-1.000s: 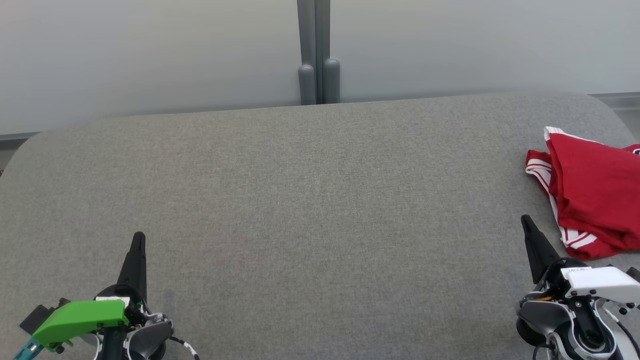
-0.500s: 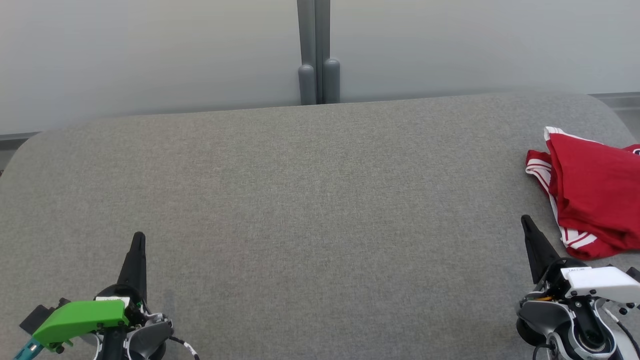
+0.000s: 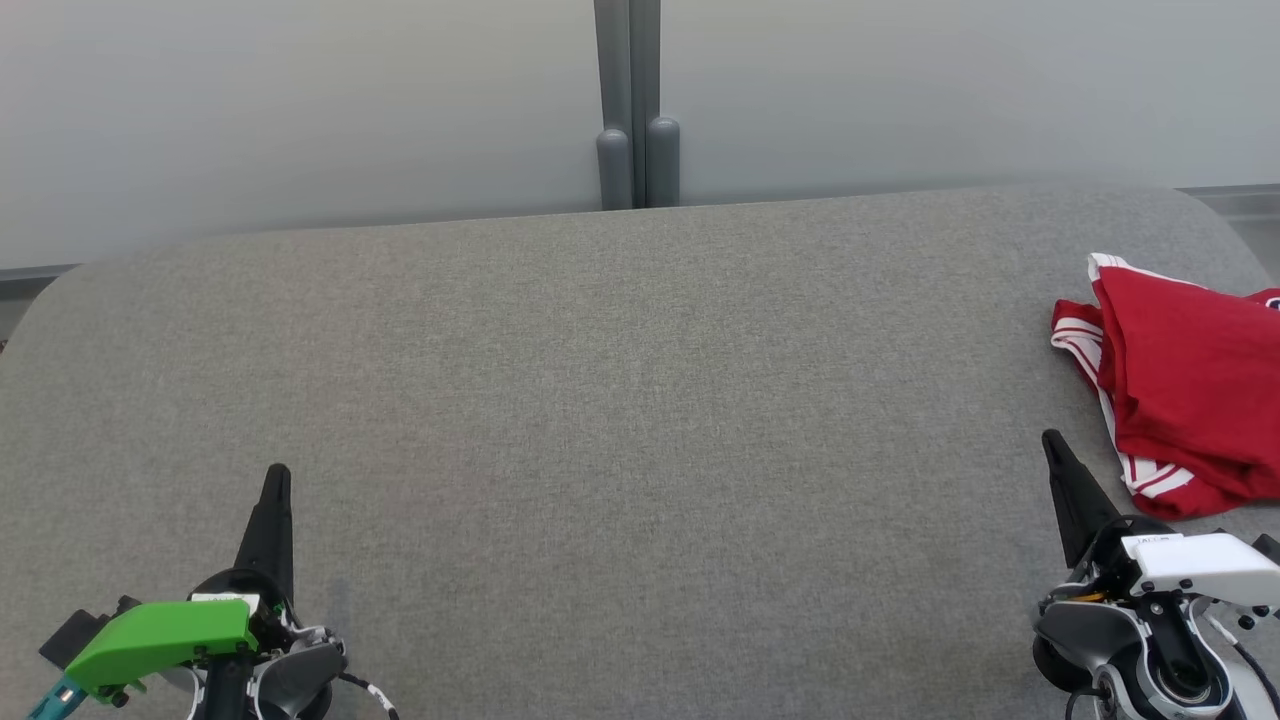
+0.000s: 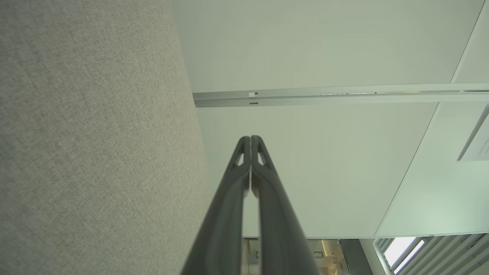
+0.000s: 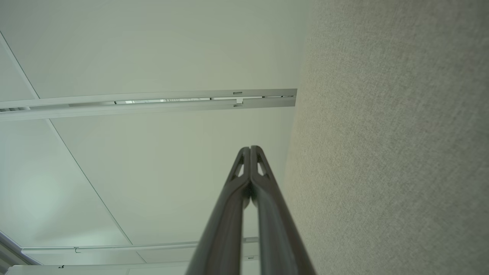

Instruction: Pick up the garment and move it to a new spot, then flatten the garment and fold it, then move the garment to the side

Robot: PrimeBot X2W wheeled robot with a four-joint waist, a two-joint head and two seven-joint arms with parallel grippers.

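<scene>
Head view: a folded red garment with white stripes (image 3: 1190,390) lies on the grey fabric-covered table (image 3: 640,400), just right of the right gripper (image 3: 1050,440) and well apart from the left gripper (image 3: 277,472).

Left wrist view: fingers (image 4: 229,198) clenched together, empty.

Right wrist view: fingers (image 5: 233,206) pressed together, holding nothing.

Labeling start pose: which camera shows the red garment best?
Head view: the red garment lies folded at the right edge of the grey surface, cropped by the frame. Wrist views look along the left tool and right tool at surface and wall.
</scene>
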